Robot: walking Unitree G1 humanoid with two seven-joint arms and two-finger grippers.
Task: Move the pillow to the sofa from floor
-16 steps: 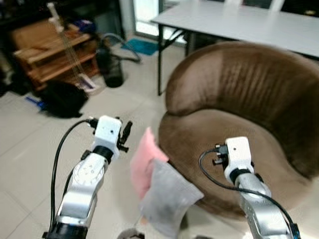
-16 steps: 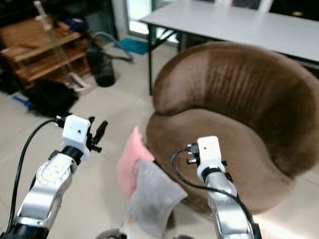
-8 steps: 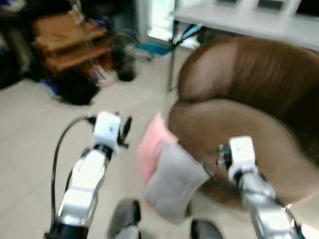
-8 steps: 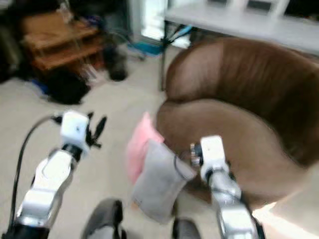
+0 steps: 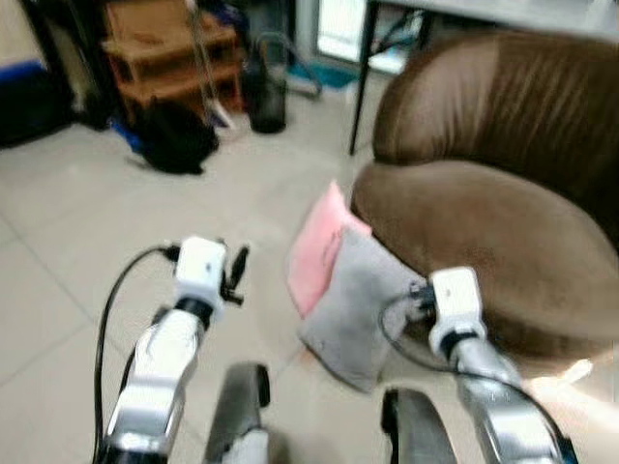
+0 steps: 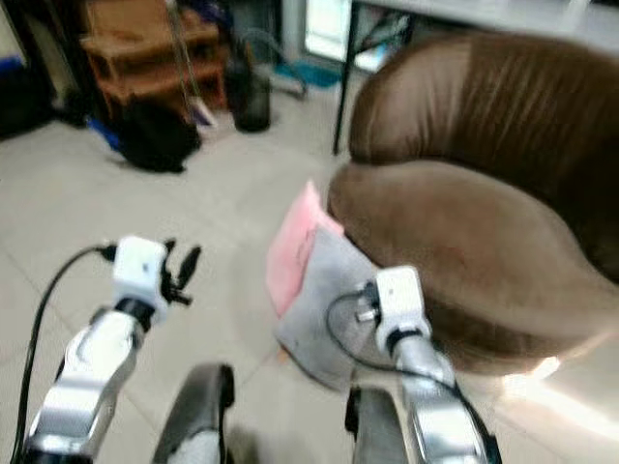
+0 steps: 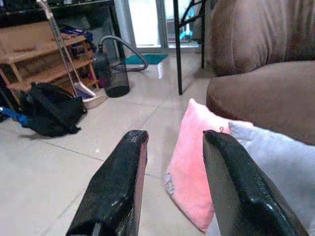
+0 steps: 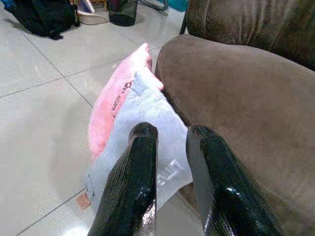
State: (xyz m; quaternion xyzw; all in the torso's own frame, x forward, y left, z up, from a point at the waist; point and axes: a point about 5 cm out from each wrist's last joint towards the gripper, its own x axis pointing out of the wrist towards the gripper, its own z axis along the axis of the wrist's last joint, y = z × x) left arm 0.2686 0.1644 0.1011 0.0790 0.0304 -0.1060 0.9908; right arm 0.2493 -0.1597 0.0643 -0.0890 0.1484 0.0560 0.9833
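Leaning against the front of the round brown velvet sofa (image 5: pixel 503 251), the soft grey square pillow (image 5: pixel 358 295) and the pink pillow (image 5: pixel 317 256) behind it both rest on the pale tiled floor (image 5: pixel 87 232). Compared with one second ago the whole picture has slid: the camera now looks lower, so the pillows sit higher up and the robot's two dark feet (image 5: pixel 242 406) show at 6 o'clock. The pillows themselves have not moved.

The grey pillow stands tilted, with its long side running from 11 o'clock up by the sofa down to 5 o'clock on the floor. The pink pillow stands on its edge, one corner pointing up to 12 o'clock.

The left gripper (image 7: pixel 172 162) hangs in the air, its two black fingers apart with nothing between them, aimed toward the pink pillow. The right gripper (image 8: pixel 170 142) floats just above the grey pillow, its fingers a little apart and holding nothing.

Far off at 10 o'clock sit a black bag (image 5: pixel 174 145) and a brown wooden shelf (image 5: pixel 169 53).
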